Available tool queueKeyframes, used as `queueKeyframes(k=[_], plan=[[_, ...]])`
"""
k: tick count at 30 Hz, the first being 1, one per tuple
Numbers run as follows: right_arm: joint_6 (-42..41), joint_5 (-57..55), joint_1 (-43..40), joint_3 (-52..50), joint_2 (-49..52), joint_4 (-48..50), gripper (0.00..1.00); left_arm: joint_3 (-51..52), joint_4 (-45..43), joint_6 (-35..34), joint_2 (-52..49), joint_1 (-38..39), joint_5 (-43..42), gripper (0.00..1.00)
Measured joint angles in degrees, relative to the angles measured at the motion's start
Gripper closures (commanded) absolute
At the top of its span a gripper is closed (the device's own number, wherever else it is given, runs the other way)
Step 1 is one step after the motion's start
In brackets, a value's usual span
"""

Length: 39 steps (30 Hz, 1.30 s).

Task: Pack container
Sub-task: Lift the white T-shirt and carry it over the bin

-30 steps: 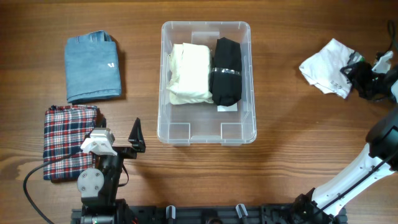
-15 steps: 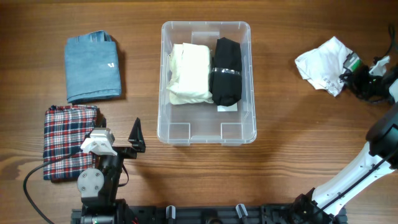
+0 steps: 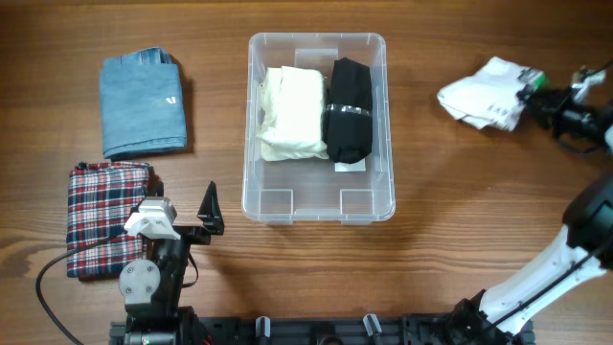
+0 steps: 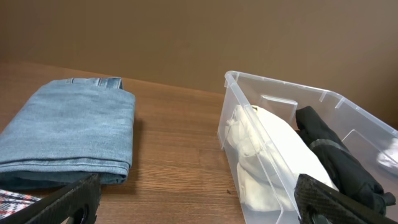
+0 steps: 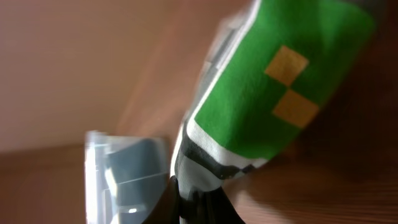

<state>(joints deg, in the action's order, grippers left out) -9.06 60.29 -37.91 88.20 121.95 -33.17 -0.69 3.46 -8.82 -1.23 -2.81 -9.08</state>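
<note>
Left gripper (image 3: 183, 198) sits nearest the arm bases, off the container's near-left corner, jaws spread wide with nothing between them; in its wrist view both black fingertips frame the scene at the bottom corners. Plaid cloth (image 3: 101, 216), folded, lies left of the container at the level of its near end, partly under the left arm. The container (image 3: 317, 196) stands on the wooden table (image 3: 460, 220), roughly central, long side running near to far, upright. Near part of its floor is bare, moulded notches showing. A white label (image 3: 351, 167) peeks out on the floor just below the black garment (image 3: 349, 110), which is rolled and lies along the right wall in the far half. Cream garment (image 3: 292, 113), folded, touches it on the left and fills the far-left part. Folded jeans (image 3: 144, 103) lie well left of the container, level with its far half, apart from the plaid cloth. Right gripper (image 3: 538, 94) is well right of the container, level with its far half, clamped shut on the right edge of a crumpled white garment (image 3: 484, 94). Right wrist view is blurred: a green patch (image 5: 273, 106) with yellow squares takes up its upper right part, pinched at the fingers, container behind it. Can't tell whether the white garment clears the table.
</note>
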Motion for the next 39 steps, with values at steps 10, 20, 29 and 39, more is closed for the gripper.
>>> queueKeyframes(k=[10,20,29,39], plan=[[-3.82,2.67,3.8,0.02,-23.58,3.1,0.96,0.0,0.0,0.02,0.0,0.0,-0.02,0.0],[-8.55,3.54,24.41,0.02,-31.28,7.98,0.96,0.0,0.0,0.02,0.0,0.0,-0.02,0.0],[-9.57,-5.01,45.88,0.02,-31.28,8.5,0.96,0.0,0.0,0.02,0.0,0.0,-0.02,0.0],[-10.47,-11.39,57.79,0.02,-25.0,12.96,0.96,0.0,0.0,0.0,0.0,0.0,-0.02,0.0]])
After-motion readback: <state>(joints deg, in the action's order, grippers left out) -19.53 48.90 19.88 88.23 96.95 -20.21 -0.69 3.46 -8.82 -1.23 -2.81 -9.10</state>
